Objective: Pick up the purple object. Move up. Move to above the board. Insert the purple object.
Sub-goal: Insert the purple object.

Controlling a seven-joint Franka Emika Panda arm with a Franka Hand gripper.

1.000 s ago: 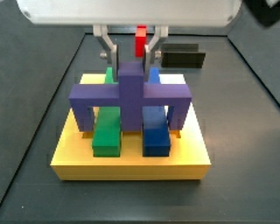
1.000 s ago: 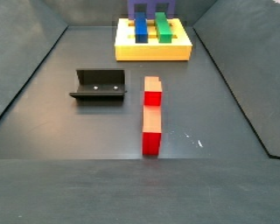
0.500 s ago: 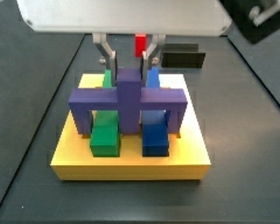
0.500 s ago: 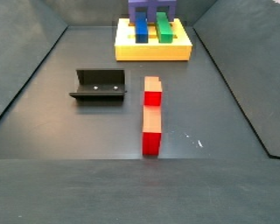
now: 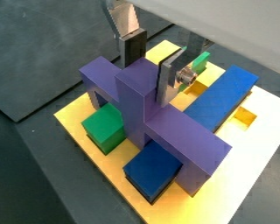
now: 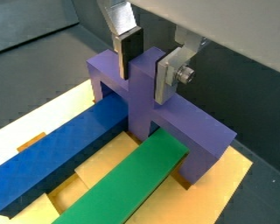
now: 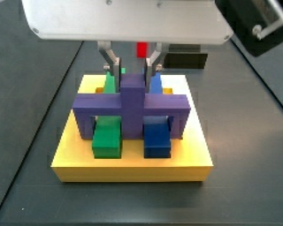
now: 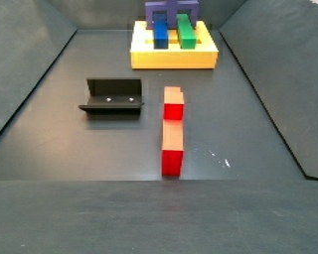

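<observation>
The gripper (image 6: 149, 63) sits over the board (image 7: 132, 164), jaws clenched on the central ridge of the purple object (image 5: 149, 109), which straddles the green bar (image 6: 125, 182) and blue bar (image 6: 55, 164), legs at the slots. It looks rigid, light and matte, so the ridge seems the surest hold.

We count one matte purple bridge-shaped block (image 7: 131, 104) in the gripper (image 7: 131, 69), one yellow square board (image 7: 132, 161), one long green bar (image 6: 122, 183), one long blue bar (image 6: 55, 150), one red upright block (image 8: 173, 129), one dark L-shaped fixture (image 8: 111, 96).
</observation>
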